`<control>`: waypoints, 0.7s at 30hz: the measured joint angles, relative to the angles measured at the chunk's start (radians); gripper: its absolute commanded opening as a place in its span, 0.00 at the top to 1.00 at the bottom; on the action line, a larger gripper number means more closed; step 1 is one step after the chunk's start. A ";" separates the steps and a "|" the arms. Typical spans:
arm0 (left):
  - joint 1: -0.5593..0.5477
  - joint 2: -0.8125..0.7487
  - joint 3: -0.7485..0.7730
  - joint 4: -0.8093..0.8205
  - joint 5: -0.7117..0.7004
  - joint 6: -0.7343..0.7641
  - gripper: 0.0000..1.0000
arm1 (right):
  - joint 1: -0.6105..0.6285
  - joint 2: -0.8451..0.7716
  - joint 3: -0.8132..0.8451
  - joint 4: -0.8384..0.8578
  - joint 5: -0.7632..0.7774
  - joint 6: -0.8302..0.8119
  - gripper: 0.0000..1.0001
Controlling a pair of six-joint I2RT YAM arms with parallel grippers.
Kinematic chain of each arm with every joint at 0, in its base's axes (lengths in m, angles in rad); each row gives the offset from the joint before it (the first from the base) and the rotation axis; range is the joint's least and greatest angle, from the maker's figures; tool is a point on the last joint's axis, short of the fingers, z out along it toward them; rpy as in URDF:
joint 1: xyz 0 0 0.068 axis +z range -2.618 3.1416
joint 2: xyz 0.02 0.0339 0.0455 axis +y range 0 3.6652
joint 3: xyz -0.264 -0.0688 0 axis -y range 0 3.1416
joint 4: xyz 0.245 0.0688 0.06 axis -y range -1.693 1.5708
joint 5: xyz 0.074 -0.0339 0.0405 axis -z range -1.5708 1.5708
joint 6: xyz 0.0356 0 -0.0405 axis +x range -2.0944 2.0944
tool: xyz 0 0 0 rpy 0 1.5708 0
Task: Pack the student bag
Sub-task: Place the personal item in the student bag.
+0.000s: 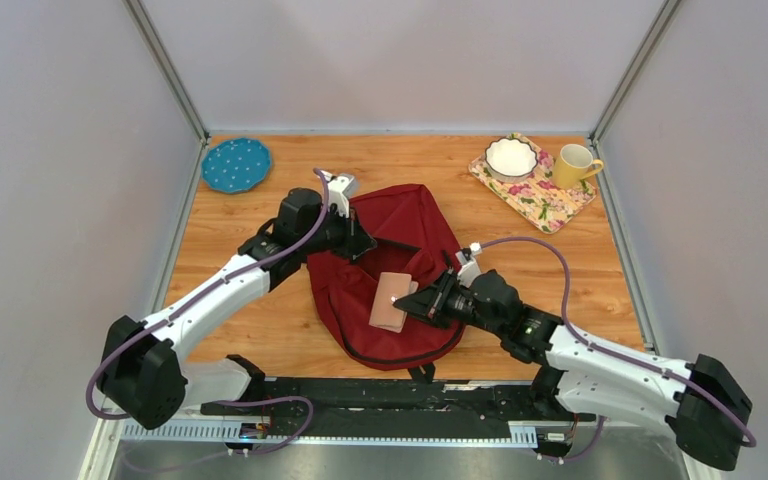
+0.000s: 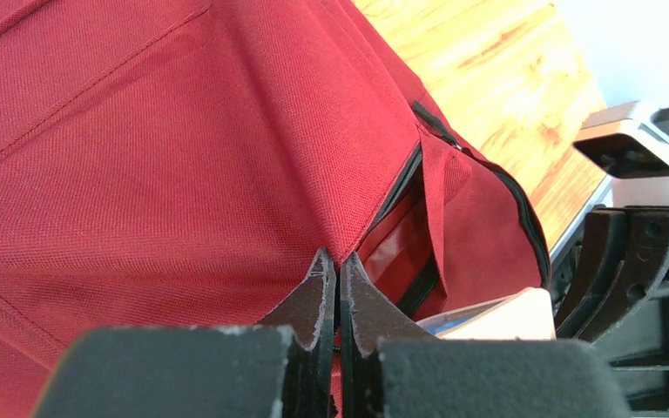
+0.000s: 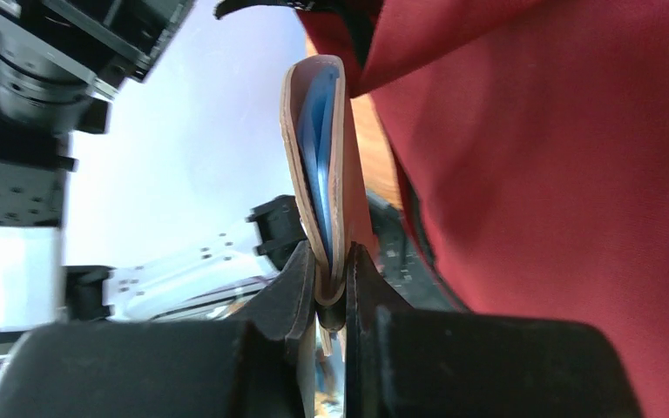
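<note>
The dark red student bag [image 1: 400,270] lies flat in the middle of the table, its zipper opening facing the right arm. My left gripper [image 1: 365,243] is shut on a pinch of the bag's fabric [image 2: 226,174] at its left side, lifting the flap by the black zipper [image 2: 398,187]. My right gripper [image 1: 422,303] is shut on a tan notebook [image 1: 391,301] with blue pages, held over the bag's lower middle. In the right wrist view the notebook [image 3: 318,165] stands on edge between the fingers, beside the red fabric [image 3: 540,174].
A teal dotted plate [image 1: 236,164] sits at the back left. A floral tray [image 1: 550,200] at the back right carries a white bowl [image 1: 511,157] and a yellow mug [image 1: 576,165]. Grey walls enclose the table.
</note>
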 measured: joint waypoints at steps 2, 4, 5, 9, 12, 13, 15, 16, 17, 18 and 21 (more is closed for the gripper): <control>0.001 -0.008 -0.012 0.013 0.005 0.004 1.00 | -0.021 0.054 -0.001 0.071 -0.051 0.069 1.00; 0.001 -0.013 -0.019 0.019 0.013 0.010 1.00 | -0.043 0.096 0.000 0.130 -0.092 0.120 1.00; 0.001 -0.013 -0.019 0.020 0.018 0.013 1.00 | -0.053 0.117 0.001 0.155 -0.107 0.143 1.00; 0.002 -0.015 -0.025 0.034 0.037 0.024 1.00 | -0.100 0.197 0.011 0.245 -0.154 0.235 1.00; 0.003 -0.028 -0.041 0.041 0.046 0.027 1.00 | -0.135 0.246 0.012 0.303 -0.161 0.290 1.00; 0.005 -0.032 -0.045 0.043 0.050 0.028 1.00 | -0.150 0.270 0.013 0.330 -0.163 0.309 1.00; 0.005 -0.041 -0.049 0.047 0.055 0.033 1.00 | -0.175 0.288 0.013 0.346 -0.162 0.324 1.00; 0.005 -0.043 -0.051 0.049 0.058 0.035 1.00 | -0.188 0.303 0.013 0.360 -0.160 0.337 1.00; 0.005 -0.045 -0.053 0.052 0.060 0.036 1.00 | -0.199 0.319 0.013 0.376 -0.153 0.349 1.00; 0.005 -0.046 -0.053 0.053 0.063 0.037 1.00 | -0.209 0.334 0.013 0.388 -0.143 0.362 1.00; 0.006 -0.046 -0.053 0.055 0.071 0.036 1.00 | -0.220 0.359 0.013 0.410 -0.100 0.378 1.00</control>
